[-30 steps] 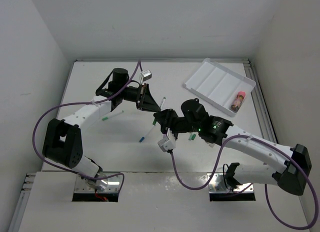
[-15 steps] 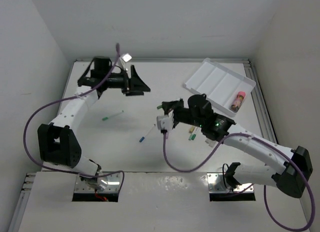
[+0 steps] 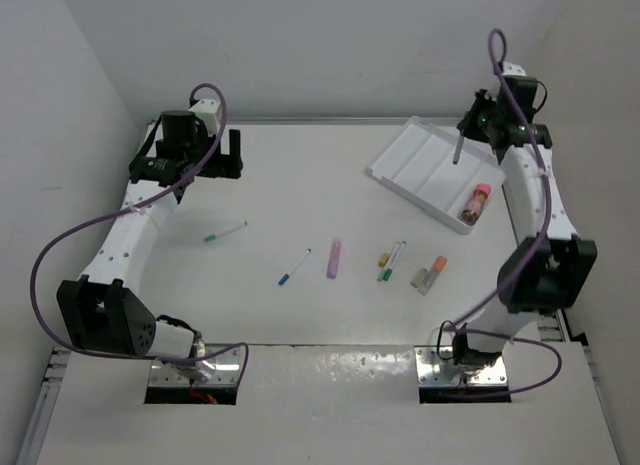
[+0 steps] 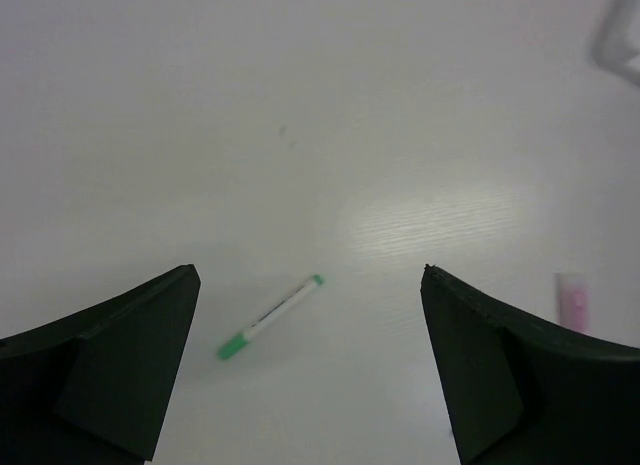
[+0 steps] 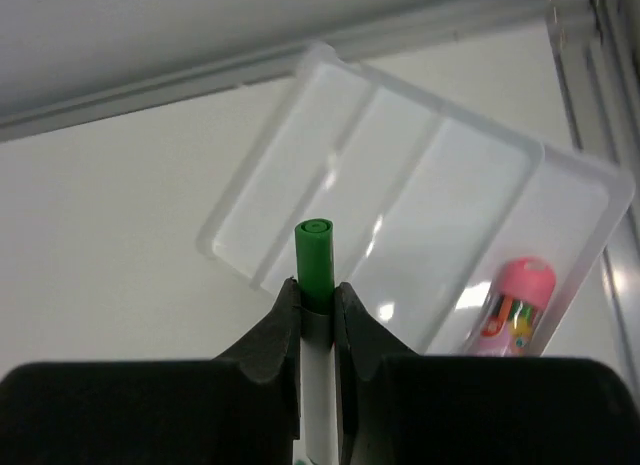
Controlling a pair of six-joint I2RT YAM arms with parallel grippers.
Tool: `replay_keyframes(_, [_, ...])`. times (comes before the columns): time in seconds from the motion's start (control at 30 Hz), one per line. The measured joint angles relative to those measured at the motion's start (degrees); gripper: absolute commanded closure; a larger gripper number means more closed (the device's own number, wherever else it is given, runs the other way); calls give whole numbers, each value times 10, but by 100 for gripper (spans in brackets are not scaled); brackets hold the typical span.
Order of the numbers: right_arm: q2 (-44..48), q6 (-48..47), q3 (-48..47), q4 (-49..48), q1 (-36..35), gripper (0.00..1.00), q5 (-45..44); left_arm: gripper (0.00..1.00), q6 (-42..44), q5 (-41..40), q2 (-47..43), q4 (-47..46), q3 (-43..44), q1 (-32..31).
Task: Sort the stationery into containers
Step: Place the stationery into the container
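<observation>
Pen in the air! The right gripper (image 5: 317, 291) is clenched on a green-capped pen (image 5: 314, 247), its jaws pinching the white barrel just under the cap, and the pen stands nearly upright between them. From the top view that pen (image 3: 457, 152) hangs over the tray (image 3: 420, 157), somewhere above its middle compartments, though exactly which one is hard to call. The tray itself is a flat white rectangle with long parallel compartments, sitting at an angle on the table (image 3: 280, 185). One pink-capped bottle (image 3: 476, 202) lies in the tray's end compartment, the one at its right end; the right wrist view shows it (image 5: 510, 305) there too, lying along the compartment. Over on the other side, well to the left of the tray, the left gripper (image 3: 234, 155) hovers with its jaws spread wide and nothing between them. Everything else lies loose on the table on the near side of the tray: an orange-tipped marker (image 3: 431, 274) closest to it, then a small yellow block and a green-capped pair (image 3: 390, 261) lying just beside each other, then a lilac stick (image 3: 333, 257), then a blue-tipped pen (image 3: 294, 268). Farthest left of the tray lies a green-tipped pen (image 3: 227, 231), and the left wrist view looks down on it (image 4: 270, 320) between the open jaws.
</observation>
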State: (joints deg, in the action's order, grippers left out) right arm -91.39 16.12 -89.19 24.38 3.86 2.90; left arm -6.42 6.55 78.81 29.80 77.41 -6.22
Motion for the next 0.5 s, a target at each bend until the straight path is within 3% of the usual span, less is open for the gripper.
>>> replay_keyframes(0.17, [-145,132,-37,65,87,100,33,0,86,-41,7,20,-24,23])
replay_keyframes(0.33, [-237,192,-77,98,93,100,51,0,169,-12,9,39,-57,33])
replay_keyframes(0.5, [-272,206,-108,97,86,100,51,0,216,-2,15,49,-88,34])
